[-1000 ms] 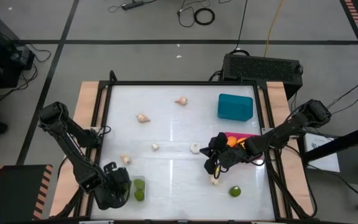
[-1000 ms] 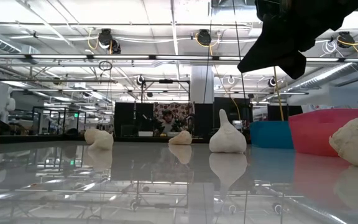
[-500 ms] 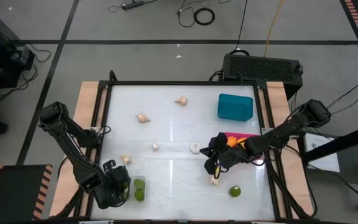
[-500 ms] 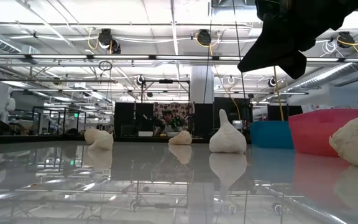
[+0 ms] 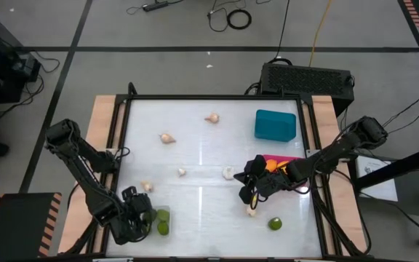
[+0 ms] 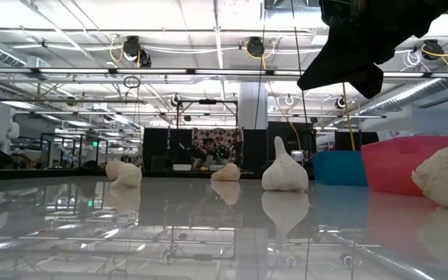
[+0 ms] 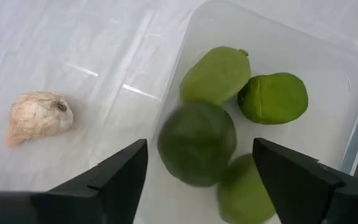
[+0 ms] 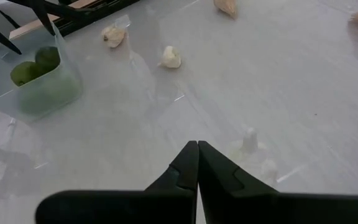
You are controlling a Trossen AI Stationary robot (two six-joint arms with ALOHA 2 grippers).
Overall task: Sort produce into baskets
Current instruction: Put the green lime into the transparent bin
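Note:
My left gripper (image 7: 197, 168) is open over the clear bin (image 5: 162, 220) at the near left. A dark green lime (image 7: 197, 143) shows blurred between the fingers, touching neither, above three limes (image 7: 272, 98) lying in the bin. My right gripper (image 8: 197, 155) is shut and empty, above the table beside the magenta bin (image 5: 281, 161), which holds orange fruit (image 5: 270, 166). The teal bin (image 5: 275, 125) stands at the far right. Garlic bulbs (image 5: 167, 137) lie scattered on the table. One lime (image 5: 275, 224) lies at the near right.
Garlic (image 5: 251, 211) lies at the far middle (image 5: 212, 117), the centre (image 5: 228, 173), beside the clear bin (image 7: 39, 116) and near my right gripper. In the low view, garlic (image 6: 285, 167) and the magenta bin (image 6: 411, 163) stand close. A person shows in the room behind.

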